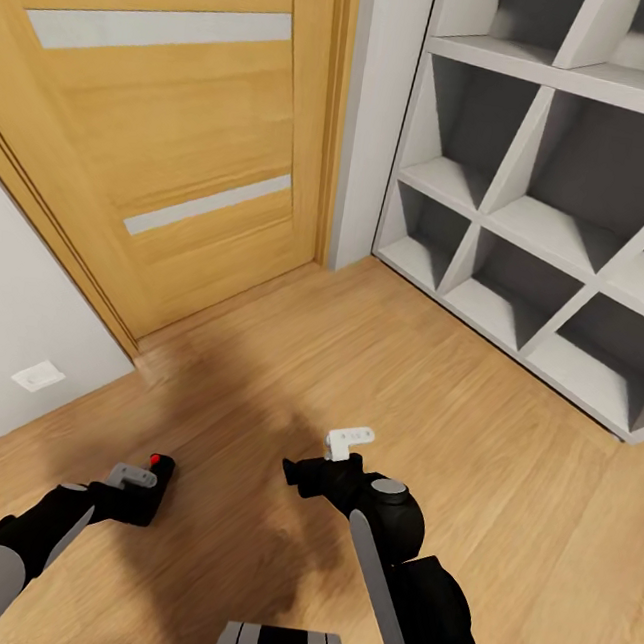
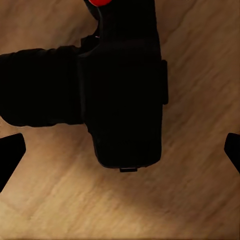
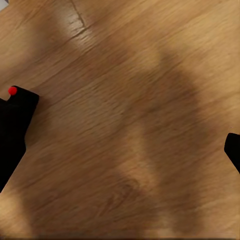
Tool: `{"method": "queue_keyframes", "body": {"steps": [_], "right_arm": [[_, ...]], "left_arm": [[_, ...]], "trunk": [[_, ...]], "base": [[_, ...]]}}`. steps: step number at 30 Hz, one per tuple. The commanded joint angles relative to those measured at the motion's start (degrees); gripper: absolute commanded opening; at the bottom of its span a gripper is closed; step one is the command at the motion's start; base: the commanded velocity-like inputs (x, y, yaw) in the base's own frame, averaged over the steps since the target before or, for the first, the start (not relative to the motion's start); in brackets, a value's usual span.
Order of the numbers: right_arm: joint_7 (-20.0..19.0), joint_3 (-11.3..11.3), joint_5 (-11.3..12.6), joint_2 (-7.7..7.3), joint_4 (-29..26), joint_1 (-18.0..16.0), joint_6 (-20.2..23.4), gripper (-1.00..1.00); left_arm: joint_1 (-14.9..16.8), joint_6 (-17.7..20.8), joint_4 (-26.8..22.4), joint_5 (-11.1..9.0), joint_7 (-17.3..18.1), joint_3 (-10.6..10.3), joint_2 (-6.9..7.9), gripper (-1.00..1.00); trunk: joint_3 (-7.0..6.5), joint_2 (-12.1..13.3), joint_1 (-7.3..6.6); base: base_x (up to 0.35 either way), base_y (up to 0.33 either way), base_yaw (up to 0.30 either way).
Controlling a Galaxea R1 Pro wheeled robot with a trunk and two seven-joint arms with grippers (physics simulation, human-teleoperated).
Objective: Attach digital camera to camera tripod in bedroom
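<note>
Facing a wooden door [image 1: 174,133] and white slanted shelving [image 1: 556,220], the robot stood on a wooden floor [image 1: 357,367]. The left gripper [image 1: 146,487] carried the digital camera [image 2: 115,90] at its tip; red button [image 1: 156,460] showed on top. In the left wrist view the fingertips [image 2: 10,152] sat wide of the body, so whether they pinched it could not be told. The right gripper [image 1: 293,475] hung over bare floor, fingers spread apart.
</note>
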State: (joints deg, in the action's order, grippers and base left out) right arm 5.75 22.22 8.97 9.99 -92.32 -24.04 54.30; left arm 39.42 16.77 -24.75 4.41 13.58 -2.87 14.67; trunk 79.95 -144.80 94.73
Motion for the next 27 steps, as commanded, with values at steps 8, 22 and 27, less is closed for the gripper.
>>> {"method": "queue_keyframes", "body": {"steps": [8, 22, 27], "right_arm": [[0.7, 0.1, 0.6, 0.00, 0.0, 0.0, 0.2, 1.00], [0.8, 0.3, 0.6, 0.00, 0.0, 0.0, 0.2, 1.00], [0.8, 0.3, 0.6, 0.00, 0.0, 0.0, 0.2, 1.00]], "left_arm": [[0.0, 0.1, -0.1, 0.5, 0.4, -0.1, 0.08, 1.00], [0.0, -0.1, -0.1, 0.4, 0.0, 0.4, 0.05, 1.00], [0.0, -0.1, -0.1, 0.3, 0.0, 0.4, 0.06, 1.00]], "trunk": [[0.05, 0.0, -0.01], [1.82, -0.1, 0.19], [2.93, -0.2, 0.32]], "base": [[0.000, 0.000, 0.000], [0.000, 0.000, 0.000], [0.000, 0.000, 0.000]]}}
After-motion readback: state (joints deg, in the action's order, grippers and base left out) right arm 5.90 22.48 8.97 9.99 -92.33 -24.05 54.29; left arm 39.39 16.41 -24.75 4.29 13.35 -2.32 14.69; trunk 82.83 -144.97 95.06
